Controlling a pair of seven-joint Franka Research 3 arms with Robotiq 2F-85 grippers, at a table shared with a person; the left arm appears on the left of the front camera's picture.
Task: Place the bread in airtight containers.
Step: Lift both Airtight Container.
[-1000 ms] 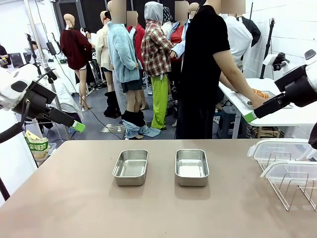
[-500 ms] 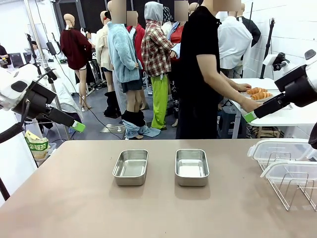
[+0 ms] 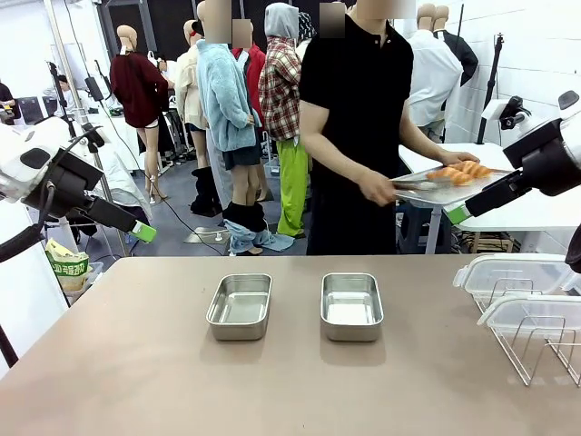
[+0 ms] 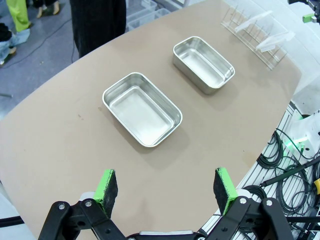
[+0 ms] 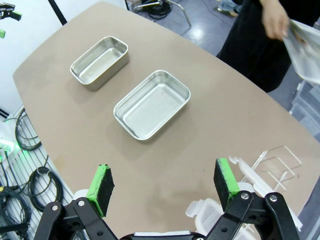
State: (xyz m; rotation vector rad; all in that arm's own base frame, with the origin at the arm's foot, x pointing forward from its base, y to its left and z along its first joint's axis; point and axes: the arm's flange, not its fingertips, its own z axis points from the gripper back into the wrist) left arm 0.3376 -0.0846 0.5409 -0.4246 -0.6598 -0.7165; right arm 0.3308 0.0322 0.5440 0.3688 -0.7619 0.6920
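Two steel containers stand empty side by side mid-table, the left one (image 3: 240, 306) (image 4: 142, 108) (image 5: 99, 62) and the right one (image 3: 351, 306) (image 4: 203, 63) (image 5: 152, 104). The bread (image 3: 458, 171), two golden croissants, lies on a flat metal tray (image 3: 434, 193) that a person in a black shirt holds at the far side. My left gripper (image 3: 142, 232) (image 4: 165, 185) hangs open, high off the table's left end. My right gripper (image 3: 457, 214) (image 5: 162, 185) is open too, raised at the right near the tray. Both hold nothing.
A wire rack (image 3: 545, 341) (image 4: 257, 35) at the table's right end carries translucent lids (image 3: 513, 272) (image 5: 210, 212). The person's hand (image 5: 272, 20) and the tray (image 5: 307, 50) are beyond the far edge. Cables lie below the near edge (image 4: 280, 165).
The person has lifted the tray with the croissants off the white table behind. Neither arm has moved.
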